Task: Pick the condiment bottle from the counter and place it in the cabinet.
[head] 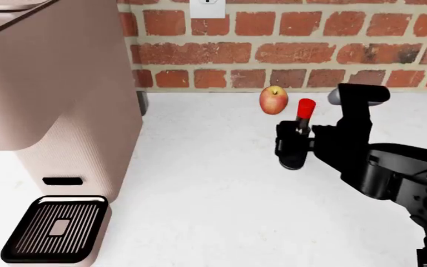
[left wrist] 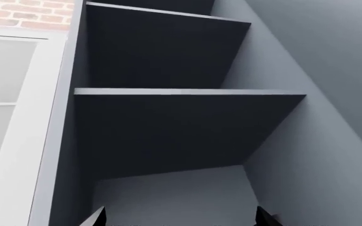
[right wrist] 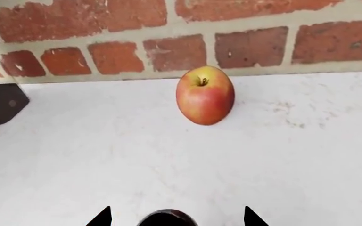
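The condiment bottle, black with a red cap (head: 306,107), stands on the white counter (head: 213,189) just in front of the apple (head: 273,100). My right gripper (head: 297,142) is around the bottle's body, which its black fingers largely hide. In the right wrist view the bottle's dark top (right wrist: 166,219) sits between the two fingertips of the right gripper (right wrist: 176,217), with a gap on each side, so the jaws are open. My left gripper (left wrist: 181,217) is open and empty, facing the dark grey shelves of the open cabinet (left wrist: 187,92). It is out of the head view.
A large beige coffee machine (head: 58,111) with a drip tray (head: 54,228) fills the left of the counter. A brick wall (head: 310,50) runs behind. The apple (right wrist: 205,95) lies between bottle and wall. A white frame (left wrist: 24,122) borders the cabinet.
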